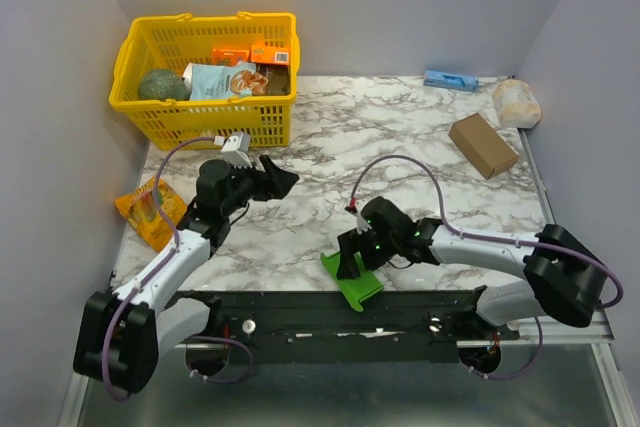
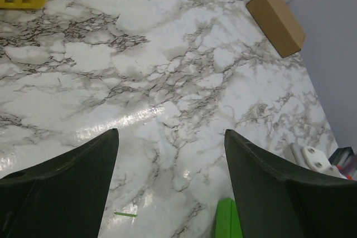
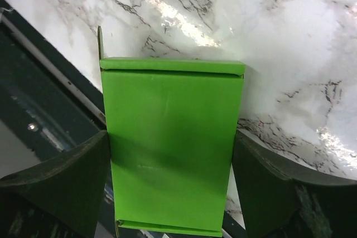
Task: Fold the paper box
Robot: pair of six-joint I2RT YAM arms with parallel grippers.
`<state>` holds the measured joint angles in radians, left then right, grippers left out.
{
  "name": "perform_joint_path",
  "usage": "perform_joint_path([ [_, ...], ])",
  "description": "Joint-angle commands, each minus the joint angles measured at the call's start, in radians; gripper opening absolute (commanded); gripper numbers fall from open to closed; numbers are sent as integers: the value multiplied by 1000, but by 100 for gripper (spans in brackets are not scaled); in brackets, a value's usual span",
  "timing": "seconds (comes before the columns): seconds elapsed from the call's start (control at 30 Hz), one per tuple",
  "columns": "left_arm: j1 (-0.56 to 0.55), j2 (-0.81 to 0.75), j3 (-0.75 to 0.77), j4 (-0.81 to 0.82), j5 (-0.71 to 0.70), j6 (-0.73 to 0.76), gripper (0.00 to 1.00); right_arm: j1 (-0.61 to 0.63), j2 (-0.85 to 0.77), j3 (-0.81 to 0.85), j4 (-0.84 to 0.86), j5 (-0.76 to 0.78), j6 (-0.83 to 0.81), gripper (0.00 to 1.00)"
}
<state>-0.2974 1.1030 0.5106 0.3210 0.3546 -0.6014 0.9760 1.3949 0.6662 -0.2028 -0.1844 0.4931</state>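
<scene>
Packets come first at the far left: a flat orange foil packet (image 1: 150, 212) lies on the white marble-patterned table (image 1: 330, 147) beside the left arm. Behind it, a yellow plastic slatted basket (image 1: 150, 122) with two handles holds a grey-green round object, a pale blue pouch and small orange boxes.

Near the basket's front, the left gripper (image 1: 272, 179) hangs above bare marble. Its jaws are spread wide with nothing between them.

Right of centre, the bright green paper box (image 1: 355, 287), a flat rectangle of thin card with a folded lip along its far end, lies at the table's near edge, its near end reaching over the black rail (image 1: 300, 309).

The right gripper (image 3: 170, 137) straddles the box with its jaws set wide and one finger at each long side. They squeeze the card between them.

Farther right, a small blue packet (image 1: 450, 79) lies by the back wall. A brown cardboard box (image 1: 483, 144) sits slantwise, and a pale wrapped bag (image 1: 517, 102) rests in the far corner.
</scene>
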Motion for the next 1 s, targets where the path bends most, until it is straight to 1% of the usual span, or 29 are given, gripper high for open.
perform_joint_path([
  [0.0, 3, -175, 29, -215, 36, -11, 87, -133, -69, -80, 115, -328, -60, 39],
  [0.03, 3, -198, 38, -249, 70, -6, 87, -152, -97, -89, 129, -404, -68, 39],
  [0.07, 3, -241, 54, -304, 123, -5, 88, -170, -108, -89, 135, -444, -82, 39],
  [0.1, 3, -259, 58, -319, 165, -1, 89, -207, -117, -88, 149, -487, -90, 39],
  [0.13, 3, -276, 62, -323, 211, 11, 89, -223, -132, -86, 157, -572, -94, 39],
  [0.17, 3, -301, 75, -386, 283, 24, 89, -236, -137, -80, 163, -611, -100, 39],
  [0.2, 3, -307, 81, -405, 317, 38, 90, -264, -142, -76, 177, -651, -102, 39],
  [0.23, 3, -313, 91, -427, 354, 70, 90, -275, -142, -71, 184, -732, -102, 39],
  [0.27, 3, -318, 112, -471, 392, 90, 90, -286, -142, -63, 193, -769, -91, 39],
  [0.33, 3, -322, 129, -499, 477, 127, 90, -303, -139, -56, 252, -866, -73, 39],
  [0.4, 3, -321, 152, -534, 535, 193, 90, -313, -120, -39, 301, -920, -36, 39],
  [0.47, 0, -319, 166, -553, 557, 241, 90, -315, -103, -24, 327, -983, -5, 39],
  [0.53, -15, -318, 161, -533, 581, 242, 90, -316, -80, -8, 364, -1038, 18, 39],
  [0.67, -61, -356, 155, -499, 621, 299, 90, -318, -50, -8, 469, -1130, 140, 38],
  [0.73, -100, -390, 138, -471, 632, 319, 90, -318, -54, -19, 526, -1158, 182, 38],
  [0.8, -141, -428, 128, -442, 655, 330, 90, -316, -60, -17, 528, -1176, 206, 38],
  [0.9, -198, -445, 131, -450, 676, 374, 91, -316, -71, -16, 539, -1207, 245, 38],
  [0.97, -265, -446, 128, -450, 695, 417, 92, -318, -74, -20, 549, -1225, 280, 38],
])
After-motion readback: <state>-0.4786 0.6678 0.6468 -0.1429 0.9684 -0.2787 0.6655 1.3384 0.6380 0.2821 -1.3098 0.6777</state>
